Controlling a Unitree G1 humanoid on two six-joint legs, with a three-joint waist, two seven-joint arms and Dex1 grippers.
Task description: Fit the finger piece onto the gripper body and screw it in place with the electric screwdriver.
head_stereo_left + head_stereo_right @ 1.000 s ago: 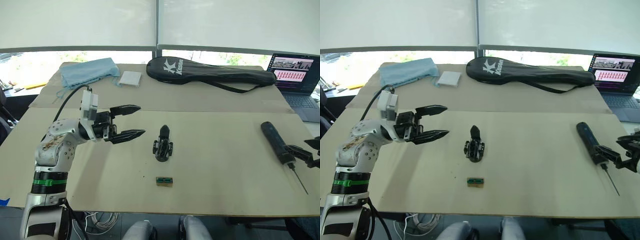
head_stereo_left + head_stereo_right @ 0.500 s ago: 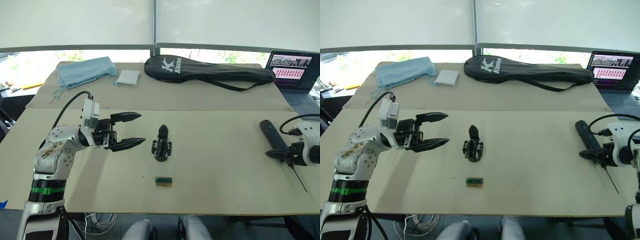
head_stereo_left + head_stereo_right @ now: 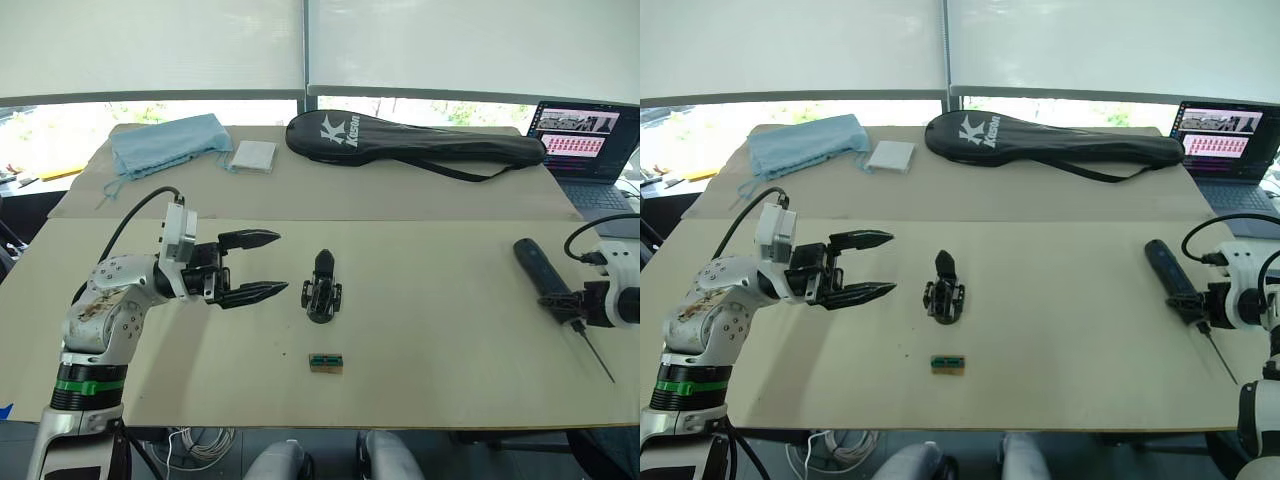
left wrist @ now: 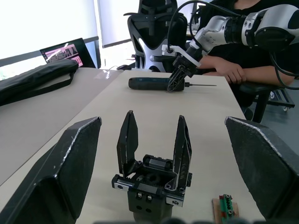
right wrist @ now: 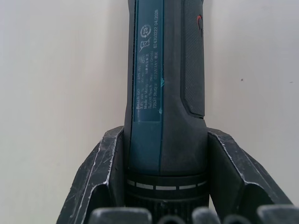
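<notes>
Two grippers have shifted slightly: the left gripper (image 3: 262, 265), fingers spread wide, has eased lower beside the gripper body (image 3: 322, 287), a stubby black block mid-table (image 3: 430, 330), unmoved. Near the right edge, the right gripper (image 3: 570, 303) has closed around the electric screwdriver (image 3: 545, 277) near its bit.

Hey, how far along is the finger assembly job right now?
Looks done: two pointed fingers stand on the gripper body, so the finger piece seems seated; whether it is screwed, I cannot tell. In hand: the right gripper clamps the electric screwdriver, which lies on the table. The left gripper is open beside the body. Left: steady the body and drive the screw.
</notes>
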